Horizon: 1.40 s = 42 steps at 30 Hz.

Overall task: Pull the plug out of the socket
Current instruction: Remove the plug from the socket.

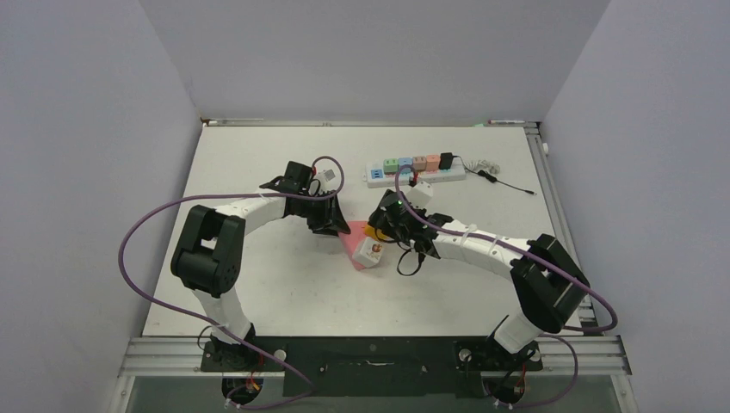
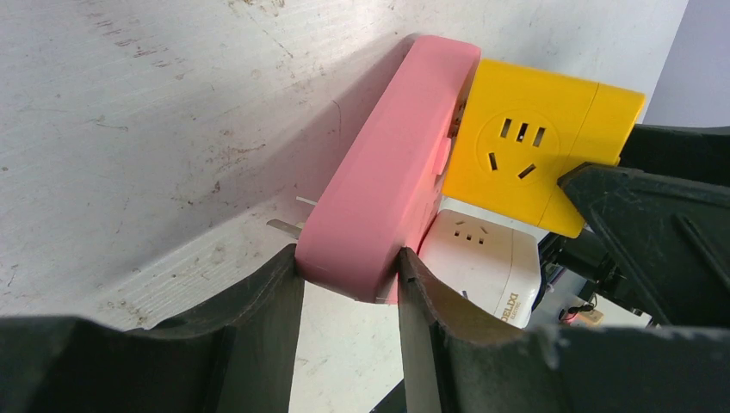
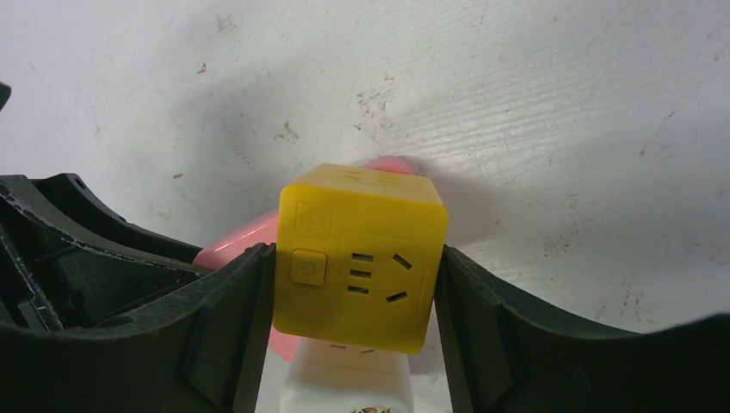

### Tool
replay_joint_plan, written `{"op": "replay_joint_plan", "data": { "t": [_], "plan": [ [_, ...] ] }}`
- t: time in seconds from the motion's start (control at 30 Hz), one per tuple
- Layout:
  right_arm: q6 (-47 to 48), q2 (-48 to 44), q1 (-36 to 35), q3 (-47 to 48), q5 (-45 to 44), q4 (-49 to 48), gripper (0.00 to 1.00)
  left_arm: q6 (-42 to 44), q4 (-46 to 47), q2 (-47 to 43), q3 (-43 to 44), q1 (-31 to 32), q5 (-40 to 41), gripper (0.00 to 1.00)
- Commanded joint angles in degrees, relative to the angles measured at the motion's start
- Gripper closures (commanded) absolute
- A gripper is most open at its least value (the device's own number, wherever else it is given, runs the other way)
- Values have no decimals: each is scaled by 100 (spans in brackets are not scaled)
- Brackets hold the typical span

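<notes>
A flat pink socket stands on edge on the table, and my left gripper is shut on its near end. A yellow cube plug sits against its face, with a white cube adapter below it. My right gripper is shut on the yellow plug, one finger on each side. In the top view the pink socket, the yellow plug and the white adapter lie mid-table between my left gripper and my right gripper.
A white power strip with several coloured cube adapters lies at the back of the table, and a thin black cable trails to its right. Grey walls close in the left, right and back sides.
</notes>
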<state>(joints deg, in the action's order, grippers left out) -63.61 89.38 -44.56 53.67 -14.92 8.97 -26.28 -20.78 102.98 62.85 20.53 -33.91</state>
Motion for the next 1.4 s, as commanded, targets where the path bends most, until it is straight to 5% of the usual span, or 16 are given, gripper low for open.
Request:
{"op": "replay_joint_plan", "data": {
  "t": [0.0,0.47,1.37],
  "plan": [
    [368,255,-312,563,-879,828,95,401,-187,-21,26,38,737,100],
    [567,785,-942,1424,-1921,1606,95,394,-179,-54,31,38,750,100],
    [511,-30,753,-461,937,-338,95,484,-261,-164,69,38,939,100]
  ]
}}
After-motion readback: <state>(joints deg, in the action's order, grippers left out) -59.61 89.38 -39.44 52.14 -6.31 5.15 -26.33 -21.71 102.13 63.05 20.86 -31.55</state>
